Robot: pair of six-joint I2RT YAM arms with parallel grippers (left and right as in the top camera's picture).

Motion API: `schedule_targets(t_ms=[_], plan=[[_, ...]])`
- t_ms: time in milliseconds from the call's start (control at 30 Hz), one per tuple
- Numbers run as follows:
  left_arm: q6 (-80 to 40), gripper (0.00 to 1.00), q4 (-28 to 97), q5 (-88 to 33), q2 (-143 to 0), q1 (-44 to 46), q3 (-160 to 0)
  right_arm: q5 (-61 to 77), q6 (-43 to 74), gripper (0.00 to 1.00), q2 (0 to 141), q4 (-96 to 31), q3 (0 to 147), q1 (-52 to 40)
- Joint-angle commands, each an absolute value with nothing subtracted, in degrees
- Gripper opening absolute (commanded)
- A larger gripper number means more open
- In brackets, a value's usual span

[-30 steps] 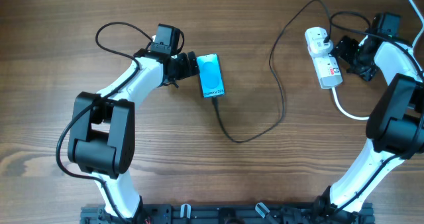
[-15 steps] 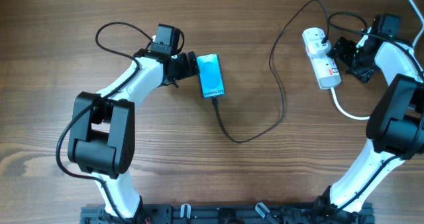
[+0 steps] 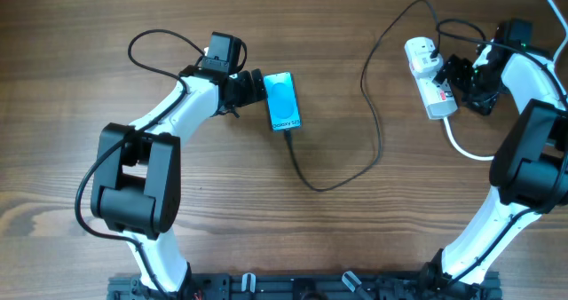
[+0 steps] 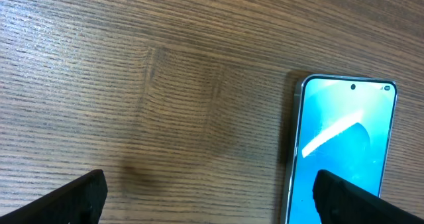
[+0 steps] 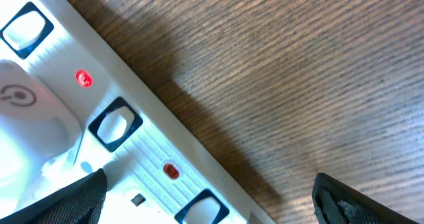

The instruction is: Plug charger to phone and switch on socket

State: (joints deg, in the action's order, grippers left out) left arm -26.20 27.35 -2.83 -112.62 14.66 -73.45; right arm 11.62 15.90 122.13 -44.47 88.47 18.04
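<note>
Phone (image 3: 283,102) flat on table (image 3: 355,247), centre-left. Long axis runs near-far, slightly tilted, text end toward robot. Charger (image 3: 379,145) tip meets that end, loops right, runs up to socket (image 3: 437,98). Socket far right, long axis also near-far. Left gripper (image 3: 255,87) wide open, empty, just beside phone. Right gripper (image 3: 451,80) wide open, empty, just beside socket.

Brown wood-grain table (image 3: 355,238), darker streaks along the grain.
</note>
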Motion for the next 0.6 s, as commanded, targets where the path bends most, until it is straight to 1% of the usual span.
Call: schedule_targets(t_ms=[0, 200, 567], plan=[[-26.00, 1.00, 27.20, -2.07, -113.19, 14.76, -73.30, 9.76, 15.18, 1.00, 119.83, -45.08, 91.90, 18.31], [-26.00, 1.00, 27.20, -2.07, -113.19, 14.76, -73.30, 4.64, 15.27, 1.00, 119.04, -44.62, 91.79, 18.28], [-26.00, 1.00, 27.20, -2.07, -113.19, 14.76, -73.30, 5.13, 15.38, 1.00, 119.15, -40.27, 88.31, 18.20]])
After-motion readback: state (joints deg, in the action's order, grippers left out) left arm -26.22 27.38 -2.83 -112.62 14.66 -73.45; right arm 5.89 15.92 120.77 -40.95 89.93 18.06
